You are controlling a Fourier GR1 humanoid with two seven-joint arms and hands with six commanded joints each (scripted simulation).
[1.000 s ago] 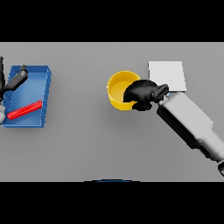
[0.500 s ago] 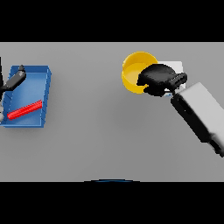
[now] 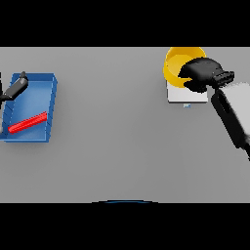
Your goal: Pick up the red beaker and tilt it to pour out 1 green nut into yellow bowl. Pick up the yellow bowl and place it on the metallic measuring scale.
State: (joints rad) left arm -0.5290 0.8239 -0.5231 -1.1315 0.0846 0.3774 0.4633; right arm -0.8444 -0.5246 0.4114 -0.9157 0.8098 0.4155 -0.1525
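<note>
At the table's left edge, the left hand (image 3: 17, 85) hangs over the blue tray (image 3: 49, 110) holding the red beaker (image 3: 28, 122); its fingers seem relaxed. Bare grey table (image 3: 112, 136) spreads between. Far right, the right hand (image 3: 202, 74) clasps the yellow bowl (image 3: 174, 66) above the metallic measuring scale (image 3: 185, 95).

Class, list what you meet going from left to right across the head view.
Left hand → blue tray holding the red beaker → yellow bowl → right hand.
</note>
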